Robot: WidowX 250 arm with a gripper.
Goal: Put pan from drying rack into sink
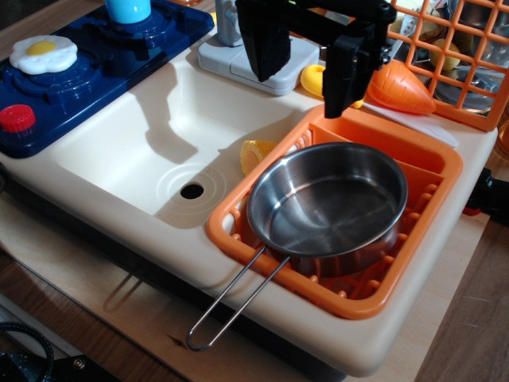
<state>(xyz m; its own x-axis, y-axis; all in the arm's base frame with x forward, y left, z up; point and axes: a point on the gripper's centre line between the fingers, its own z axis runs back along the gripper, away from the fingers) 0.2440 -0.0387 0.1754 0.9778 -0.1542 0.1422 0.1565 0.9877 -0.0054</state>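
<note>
The shiny steel pan (328, 207) lies in the orange drying rack (433, 171), filling most of it. Its wire-loop handle (235, 301) sticks out over the rack's front-left rim and the counter edge. The cream-white sink (151, 135) lies to the left of the rack, with its drain hole (192, 190) near the front. My black gripper (306, 68) hangs above the far end of the rack and the sink's back right corner, well above the pan. Its two fingers are spread apart and hold nothing.
A yellow piece (256, 153) lies in the sink against the rack. A dark blue stove top (87, 64) with a fried egg (43, 53) and red knob (17, 118) is at left. A grey faucet base (262, 68), orange carrot (402, 87) and orange wire panel (465, 56) stand behind.
</note>
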